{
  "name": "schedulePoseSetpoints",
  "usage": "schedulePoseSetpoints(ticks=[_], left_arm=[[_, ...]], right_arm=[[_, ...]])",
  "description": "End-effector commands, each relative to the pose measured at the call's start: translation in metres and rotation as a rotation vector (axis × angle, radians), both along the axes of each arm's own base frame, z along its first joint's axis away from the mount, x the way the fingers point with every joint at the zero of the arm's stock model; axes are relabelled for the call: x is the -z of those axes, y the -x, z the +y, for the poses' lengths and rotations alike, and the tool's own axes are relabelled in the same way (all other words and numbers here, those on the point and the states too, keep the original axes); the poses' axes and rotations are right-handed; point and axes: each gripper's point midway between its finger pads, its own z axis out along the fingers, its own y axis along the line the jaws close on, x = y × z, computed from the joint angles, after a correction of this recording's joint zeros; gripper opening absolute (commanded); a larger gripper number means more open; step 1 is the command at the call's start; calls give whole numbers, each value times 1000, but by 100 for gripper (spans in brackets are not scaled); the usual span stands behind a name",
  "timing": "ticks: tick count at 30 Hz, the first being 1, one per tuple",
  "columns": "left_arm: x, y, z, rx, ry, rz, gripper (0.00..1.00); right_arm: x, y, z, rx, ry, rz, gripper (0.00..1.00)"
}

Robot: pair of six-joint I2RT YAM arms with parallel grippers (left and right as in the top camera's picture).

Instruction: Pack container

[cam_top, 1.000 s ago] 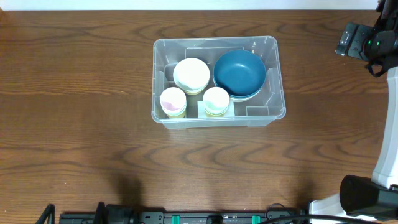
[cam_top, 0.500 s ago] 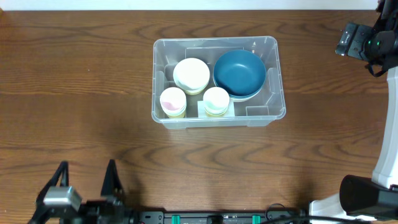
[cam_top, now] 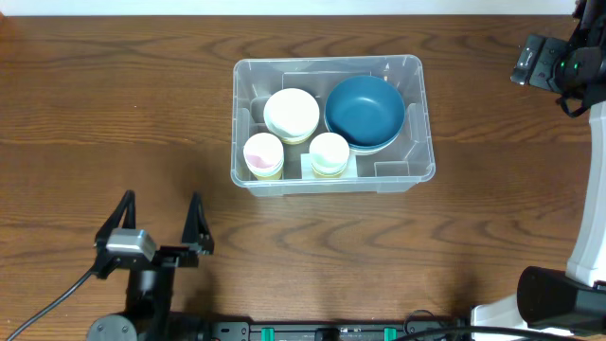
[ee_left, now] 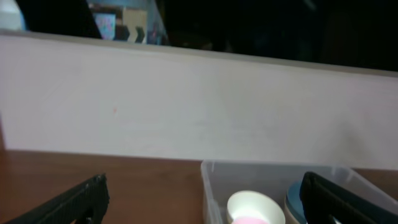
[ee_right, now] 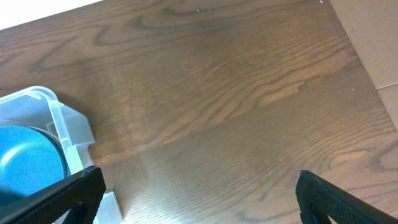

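The clear plastic container (cam_top: 413, 71) stands at the table's middle back. It holds a blue bowl (cam_top: 365, 112), a cream bowl (cam_top: 292, 114) and two small cups (cam_top: 264, 155) (cam_top: 329, 154). My left gripper (cam_top: 159, 212) is open and empty near the front edge, left of and in front of the container. In the left wrist view its fingertips (ee_left: 199, 202) frame the container's corner (ee_left: 211, 180) and a pink-filled cup (ee_left: 252, 208). My right gripper (ee_right: 196, 193) is open and empty over bare wood right of the container (ee_right: 68, 134); the overhead shows only the right arm's body (cam_top: 559, 66).
A pale wall (ee_left: 199, 106) runs behind the table's far edge. The right arm's base (cam_top: 554, 298) sits at the front right corner. A cardboard-coloured surface (ee_right: 373, 43) lies beyond the table's right edge.
My left arm has come into view from the front edge and moved forward onto the table, fingers open. The right arm and the container's contents have not moved.
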Motion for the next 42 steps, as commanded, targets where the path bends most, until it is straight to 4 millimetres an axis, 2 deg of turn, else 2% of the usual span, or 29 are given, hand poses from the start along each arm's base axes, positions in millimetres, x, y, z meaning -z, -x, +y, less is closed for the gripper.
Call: schedulePoseSetpoints(ticks=[1, 9, 28, 34, 42], left_arm=[[8, -9, -7, 32, -9, -38, 98], [19, -21, -10, 44, -3, -135, 98], [104, -44, -12, 44, -17, 42, 98], [109, -45, -11, 37, -32, 63, 98], [159, -45, -11, 40, -53, 265, 98]], right_arm=[[-1, 1, -2, 14, 0, -3, 99], [-1, 1, -2, 14, 0, -3, 99], [-1, 1, -2, 14, 0, -3, 99], [-1, 1, -2, 14, 0, -3, 99], [-1, 1, -2, 14, 0, -3, 99]])
